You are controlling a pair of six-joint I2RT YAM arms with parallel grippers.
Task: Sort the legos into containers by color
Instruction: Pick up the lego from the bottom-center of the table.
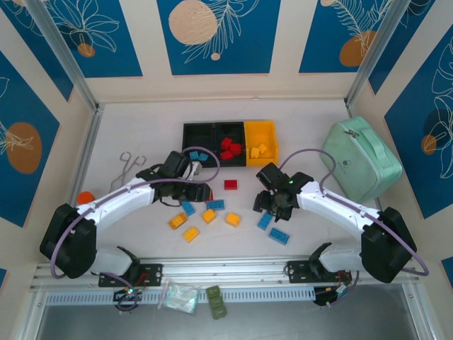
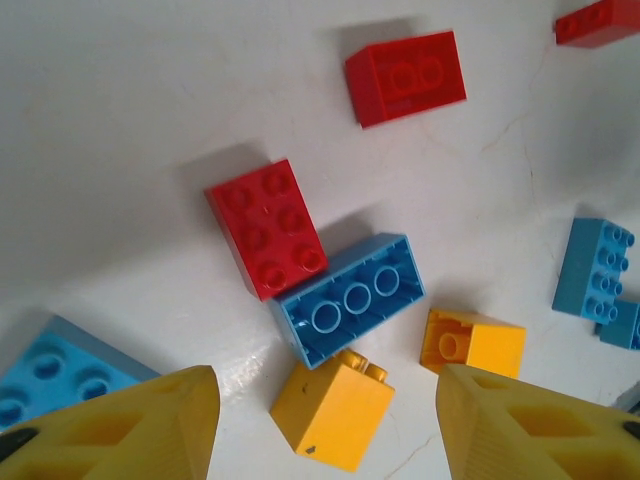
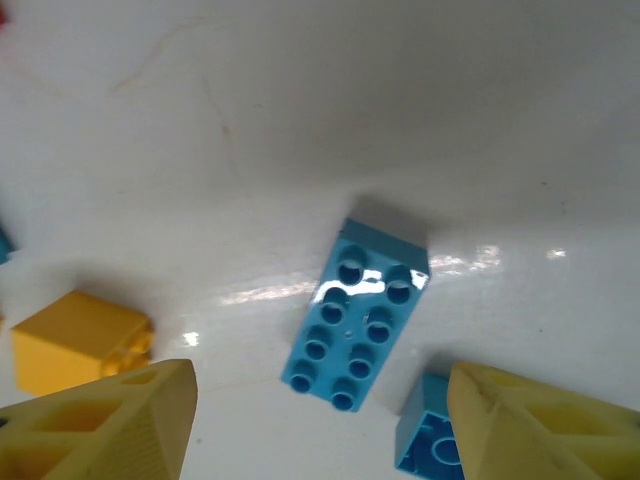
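Observation:
Three joined containers sit at the back: a black one [image 1: 198,134] with light blue legos [image 1: 198,155], a black one [image 1: 216,128] with red legos [image 1: 230,147], and a yellow one [image 1: 267,132] with yellow legos [image 1: 257,150]. More legos lie loose on the table in front. My left gripper [image 1: 202,193] [image 2: 325,388] is open above a yellow brick [image 2: 333,410], beside an upturned blue brick [image 2: 350,298] and a red brick [image 2: 268,228]. My right gripper [image 1: 267,205] [image 3: 320,375] is open over a long blue brick [image 3: 357,318]. A second blue brick [image 3: 425,440] lies by its right finger.
A large mint-green case [image 1: 361,159] lies at the right. Metal tongs [image 1: 129,164] and an orange disc [image 1: 85,197] are at the left. A red brick [image 1: 231,185] lies between the arms. Olive-green blocks [image 1: 216,301] and a plastic bag [image 1: 178,296] lie below the table's near edge.

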